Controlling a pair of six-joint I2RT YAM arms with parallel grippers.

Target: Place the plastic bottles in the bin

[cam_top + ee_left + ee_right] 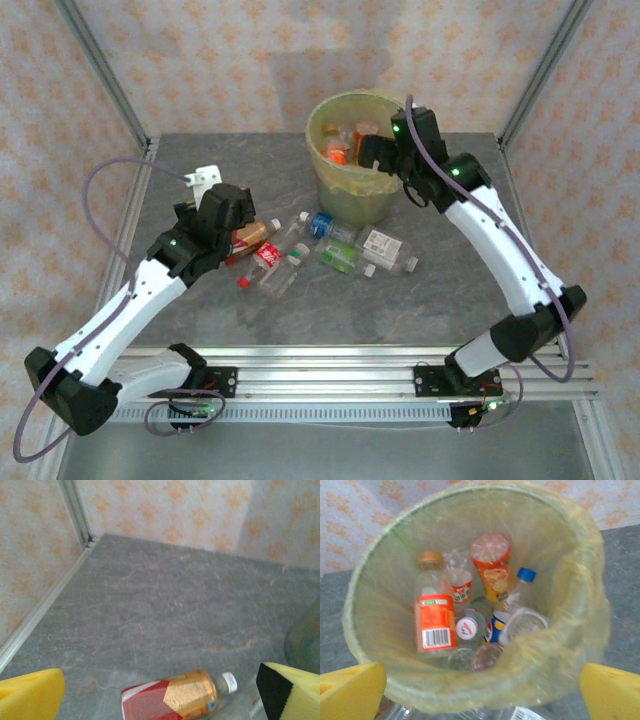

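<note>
Nearest the overhead camera, a metal rail (320,380) carries both arm bases at the edge of the grey table (450,300). Beyond it, at mid-table, a loose cluster of clear plastic bottles (310,252) lies on its side, with red, green, blue and white labels. The left gripper (160,696) hangs over the cluster's left end, its yellow pads spread wide and holding nothing. Below it lies a bottle with a red and gold label (170,699) and a white cap, cut off by the wrist view's lower edge. Farther back stands the bin (350,195), round, pale yellow-green and lined with a translucent bag. The right gripper (481,692) is poised above its rim, fully open and empty. Inside the bin stand an orange-labelled bottle (435,617) and a blue-capped bottle (514,602). Those beneath overlap and are hard to tell apart.
</note>
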